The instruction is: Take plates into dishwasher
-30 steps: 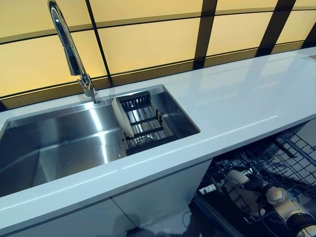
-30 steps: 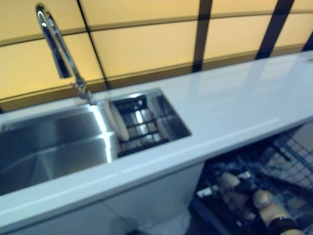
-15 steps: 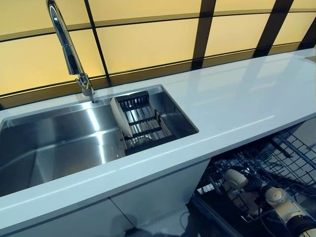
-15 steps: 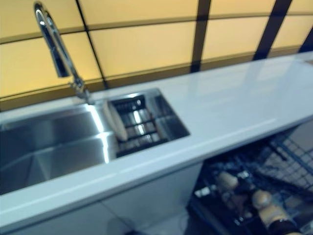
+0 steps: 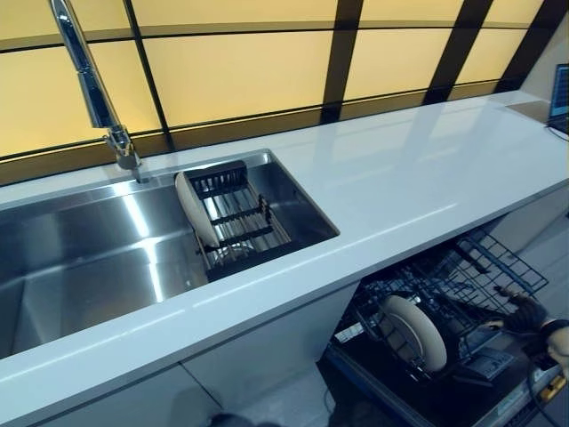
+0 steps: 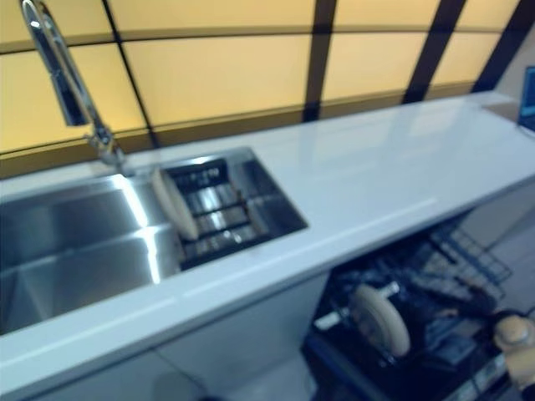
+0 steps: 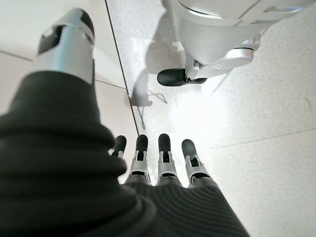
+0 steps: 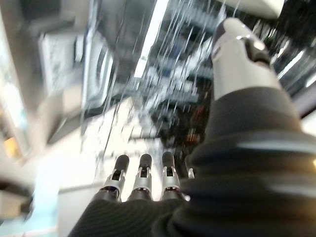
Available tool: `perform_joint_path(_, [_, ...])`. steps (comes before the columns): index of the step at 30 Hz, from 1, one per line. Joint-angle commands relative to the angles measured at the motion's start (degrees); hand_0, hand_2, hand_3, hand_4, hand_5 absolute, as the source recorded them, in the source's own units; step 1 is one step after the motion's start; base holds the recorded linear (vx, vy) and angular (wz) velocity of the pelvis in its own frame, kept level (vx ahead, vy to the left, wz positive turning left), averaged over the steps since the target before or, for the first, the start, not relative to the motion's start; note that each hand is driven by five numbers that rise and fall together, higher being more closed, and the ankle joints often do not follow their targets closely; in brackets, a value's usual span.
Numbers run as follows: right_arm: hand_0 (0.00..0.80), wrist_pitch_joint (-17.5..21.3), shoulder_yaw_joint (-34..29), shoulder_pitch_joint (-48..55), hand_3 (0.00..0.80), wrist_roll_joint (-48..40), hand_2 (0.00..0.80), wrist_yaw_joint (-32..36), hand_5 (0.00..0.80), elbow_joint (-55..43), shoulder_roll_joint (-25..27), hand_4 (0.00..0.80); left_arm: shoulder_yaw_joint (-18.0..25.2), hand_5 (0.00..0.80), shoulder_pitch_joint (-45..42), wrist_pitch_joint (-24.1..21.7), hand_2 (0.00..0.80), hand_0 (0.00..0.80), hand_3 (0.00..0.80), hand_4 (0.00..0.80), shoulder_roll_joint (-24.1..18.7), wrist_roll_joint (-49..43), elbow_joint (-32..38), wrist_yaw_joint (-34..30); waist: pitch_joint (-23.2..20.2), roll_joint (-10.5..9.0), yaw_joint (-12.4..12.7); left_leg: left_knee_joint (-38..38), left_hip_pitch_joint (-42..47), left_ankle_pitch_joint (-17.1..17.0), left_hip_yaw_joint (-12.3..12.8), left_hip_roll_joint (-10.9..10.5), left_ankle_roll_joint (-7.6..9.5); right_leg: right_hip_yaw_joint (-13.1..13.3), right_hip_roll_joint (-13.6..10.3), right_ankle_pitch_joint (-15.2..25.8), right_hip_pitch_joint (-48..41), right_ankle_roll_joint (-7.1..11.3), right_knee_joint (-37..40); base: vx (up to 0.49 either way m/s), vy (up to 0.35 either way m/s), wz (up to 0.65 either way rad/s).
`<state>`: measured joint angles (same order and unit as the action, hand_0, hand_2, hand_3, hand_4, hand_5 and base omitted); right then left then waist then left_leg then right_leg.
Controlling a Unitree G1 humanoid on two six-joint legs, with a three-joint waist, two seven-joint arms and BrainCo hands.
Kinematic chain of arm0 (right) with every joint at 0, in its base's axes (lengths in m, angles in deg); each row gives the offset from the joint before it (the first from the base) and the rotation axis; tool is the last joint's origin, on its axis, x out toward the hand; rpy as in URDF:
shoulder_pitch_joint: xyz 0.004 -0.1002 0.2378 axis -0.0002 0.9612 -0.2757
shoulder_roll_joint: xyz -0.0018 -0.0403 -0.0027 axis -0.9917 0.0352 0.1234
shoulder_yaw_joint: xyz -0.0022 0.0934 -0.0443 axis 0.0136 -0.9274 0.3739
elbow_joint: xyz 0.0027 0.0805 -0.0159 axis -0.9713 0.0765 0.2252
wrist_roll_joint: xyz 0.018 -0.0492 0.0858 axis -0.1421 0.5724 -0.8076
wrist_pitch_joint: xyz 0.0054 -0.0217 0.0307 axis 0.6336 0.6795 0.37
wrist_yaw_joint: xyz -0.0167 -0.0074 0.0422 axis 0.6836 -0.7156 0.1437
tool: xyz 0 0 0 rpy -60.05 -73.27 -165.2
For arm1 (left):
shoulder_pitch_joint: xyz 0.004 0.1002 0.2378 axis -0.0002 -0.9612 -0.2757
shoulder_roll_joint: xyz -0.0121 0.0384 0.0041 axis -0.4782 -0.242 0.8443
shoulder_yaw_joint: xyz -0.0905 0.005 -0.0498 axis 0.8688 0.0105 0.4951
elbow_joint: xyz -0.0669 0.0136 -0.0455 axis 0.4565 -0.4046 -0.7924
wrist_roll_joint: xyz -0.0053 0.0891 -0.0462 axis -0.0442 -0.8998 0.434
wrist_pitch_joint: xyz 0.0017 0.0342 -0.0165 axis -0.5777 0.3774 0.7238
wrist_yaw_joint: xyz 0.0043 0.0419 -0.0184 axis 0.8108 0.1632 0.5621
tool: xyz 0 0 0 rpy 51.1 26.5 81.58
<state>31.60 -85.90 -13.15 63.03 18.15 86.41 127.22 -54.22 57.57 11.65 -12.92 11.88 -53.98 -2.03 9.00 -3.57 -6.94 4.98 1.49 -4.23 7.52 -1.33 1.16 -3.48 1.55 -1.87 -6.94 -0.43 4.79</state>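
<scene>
Now you see one plate (image 5: pixel 412 333) standing upright in the dishwasher rack (image 5: pixel 498 267), another in the sink rack (image 5: pixel 236 227). Your right hand (image 8: pixel 143 180), apparently empty, has relaxed fingers; the left hand (image 7: pixel 158 163) hangs open.

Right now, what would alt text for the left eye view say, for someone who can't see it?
A plate stands upright in the dishwasher rack pulled out below a white counter. Another plate leans in a drying rack inside the steel sink, beside a tall faucet.

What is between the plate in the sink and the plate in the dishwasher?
The white countertop edge and the cabinet front below it separate the sink plate from the dishwasher plate, as the left eye view shows.
</scene>
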Motion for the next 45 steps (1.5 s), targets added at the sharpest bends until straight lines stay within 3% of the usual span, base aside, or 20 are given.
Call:
perform_joint_path(1, [0.0,0.05,-4.22,-0.65,0.0,-2.73,0.0,-0.2,0.0,-2.44,6.98,0.0,1.44,0.0,0.96,-0.26,0.0,0.0,0.0,0.0,-1.12,0.77,-2.76,1.18,-3.6,-2.51,1.1,0.02,4.23,5.47,1.8,1.47,-2.58,1.9,-2.61,7.15,4.62,8.32,0.03,0.028,0.03,-0.11])
perform_joint_path(8, [0.0,1.19,-8.06,-3.81,0.0,-7.13,0.0,-0.95,0.0,0.9,15.18,0.0,0.59,0.0,1.24,-0.51,0.0,0.0,0.0,0.0,-1.46,1.94,-4.09,1.35,-4.68,-3.59,1.17,0.02,4.54,5.65,2.03,1.64,-2.57,2.45,-2.11,7.05,4.18,8.31,0.21,0.021,0.022,-0.07])
perform_joint_path(14, [0.0,2.86,-7.33,-9.83,0.0,-8.38,0.0,-4.98,0.0,1.77,20.75,0.0,-0.83,0.0,1.67,-0.94,0.0,0.0,0.0,0.0,-1.91,3.06,-4.66,1.24,-5.35,-4.11,1.95,0.02,4.59,5.55,1.5,1.65,-2.63,2.27,-2.14,6.85,3.76,8.32,0.21,0.002,0.005,-0.02])
perform_joint_path(19, [0.0,3.27,0.16,-21.53,0.0,-8.18,0.0,-7.81,0.0,0.2,25.37,0.0,-2.28,0.0,2.23,-0.71,0.0,0.0,0.0,0.0,-2.45,4.21,-5.19,1.2,-5.97,-4.44,3.37,0.02,4.25,5.32,0.41,1.44,-2.71,1.6,-2.42,6.45,3.53,8.29,0.21,0.0,0.0,0.0])
perform_joint_path(22, [0.0,4.39,8.3,-31.48,0.0,-7.44,0.0,-8.08,0.0,-1.33,26.53,0.0,-2.9,0.0,2.46,-0.54,0.0,0.0,0.0,0.0,-2.72,4.29,-5.63,1.11,-6.33,-4.78,4.54,0.02,4.0,5.23,-0.39,1.23,-2.79,0.68,-2.76,6.15,3.36,8.26,0.21,0.004,0.005,0.01])
perform_joint_path(29, [0.0,6.6,28.02,-53.1,0.0,-4.26,0.0,-10.16,0.0,-3.89,24.06,0.0,-3.49,0.0,1.85,-0.23,0.0,0.0,0.0,0.0,-1.99,4.13,-5.87,0.64,-7.22,-4.86,6.82,0.02,3.31,4.63,-2.44,0.79,-3.12,-1.54,-3.43,5.58,2.98,8.12,0.21,0.03,0.016,0.1])
perform_joint_path(31, [0.0,8.52,31.39,-56.98,0.0,-0.33,0.0,-12.13,0.0,-5.16,23.18,0.0,-3.71,0.0,1.73,0.1,0.0,0.0,0.0,0.0,-1.52,4.13,-5.71,0.61,-7.39,-4.6,7.39,0.02,2.96,4.39,-2.97,0.71,-3.16,-2.15,-3.6,5.51,3.03,8.14,0.21,0.023,0.021,0.23])
perform_joint_path(35, [0.0,8.79,36.03,-62.49,0.0,3.95,0.0,-14.12,0.0,-8.6,21.68,0.0,-4.34,0.0,0.94,-0.18,0.0,0.0,0.0,0.0,-0.68,4.08,-5.17,0.9,-7.37,-4.44,8.98,0.02,2.25,4.07,-4.22,0.48,-3.13,-3.4,-3.94,5.24,3.08,8.19,0.21,0.007,0.014,0.26])
perform_joint_path(45, [0.0,8.68,46.28,-70.66,0.0,9.75,0.0,-12.49,0.0,-8.33,17.6,0.0,-4.12,0.0,-0.12,-0.06,0.0,0.0,0.0,0.0,-0.35,4.1,-4.69,1.07,-6.67,-4.54,12.11,0.02,1.48,3.44,-6.39,0.05,-3.25,-6.42,-4.79,4.91,2.66,8.16,0.21,0.0,0.022,0.24])
